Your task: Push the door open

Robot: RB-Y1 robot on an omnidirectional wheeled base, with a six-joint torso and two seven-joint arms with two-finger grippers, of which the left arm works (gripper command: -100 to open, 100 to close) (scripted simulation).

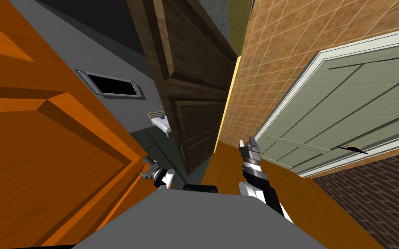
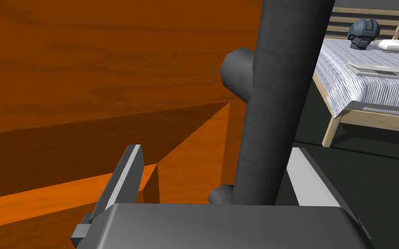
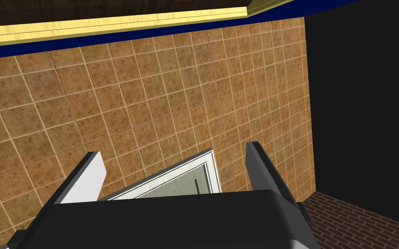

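Observation:
The orange panelled door (image 1: 43, 142) takes up my left side, and its face (image 2: 86, 65) is close in the left wrist view. A dark grey bar handle (image 2: 276, 108) juts from it near the door's free edge. My left gripper (image 2: 216, 150) is open with the bar standing between its fingers, nearer one finger (image 2: 307, 173) than the other. The head view shows that gripper (image 1: 146, 167) at the door's edge, by the handle (image 1: 147, 161). My right gripper (image 1: 246, 140) is held up in front of my chest, open and empty (image 3: 173, 150), facing a tan tiled wall (image 3: 151, 95).
Past the orange door's edge are a dark floor and a bed (image 2: 367, 82) with a dark helmet-like object (image 2: 363, 32) on it. A dark brown door (image 1: 194, 86) stands ajar ahead. On the right, a grey-green door (image 1: 345, 108) is set in the tiled wall.

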